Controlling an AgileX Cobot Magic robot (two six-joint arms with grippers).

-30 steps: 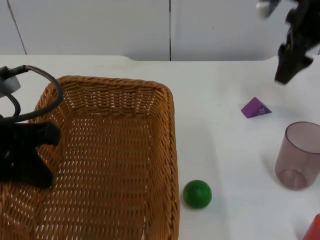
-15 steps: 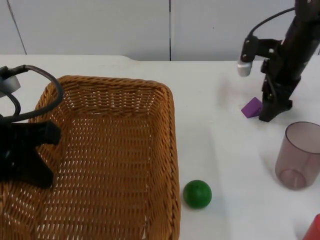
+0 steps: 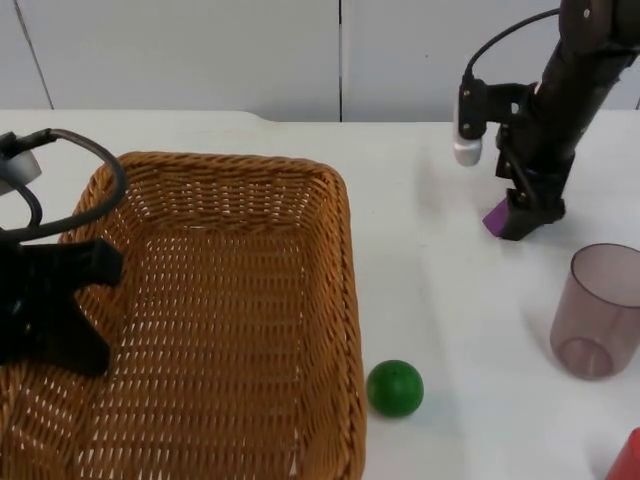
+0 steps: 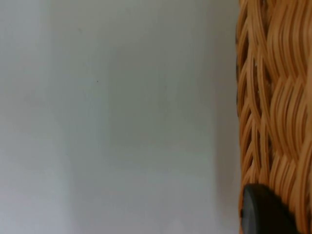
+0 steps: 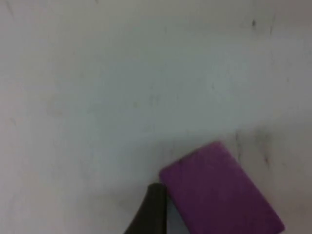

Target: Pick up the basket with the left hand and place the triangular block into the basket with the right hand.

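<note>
Gripping the near-left rim of the brown woven wicker basket [image 3: 230, 320], the left gripper [image 3: 45, 320] sits at the table's left side; the left wrist view shows one black fingertip [image 4: 263, 212] pressed against the basket weave [image 4: 275, 112], jaws clamped on the rim. Whether the basket is lifted clear of the white table top [image 3: 440, 300] cannot be told.

On the right side of the table, the right gripper [image 3: 528, 215] is down at the purple triangular block [image 3: 497, 215]. Top view: only a small purple edge of the block shows at the gripper's left side, the rest hidden behind the black fingers. Right wrist view: a black fingertip [image 5: 153, 207] touches the block's [image 5: 222, 192] edge, the block lying flat on the white surface. Whether the right jaws are apart or closed on the block cannot be told.

Other items on the table: a green ball [image 3: 394, 388] just beside the basket's right wall; a translucent smoky plastic cup [image 3: 598, 310] upright, near the block on its near side; a red object [image 3: 628, 458] at the picture's edge, shape unclear.
</note>
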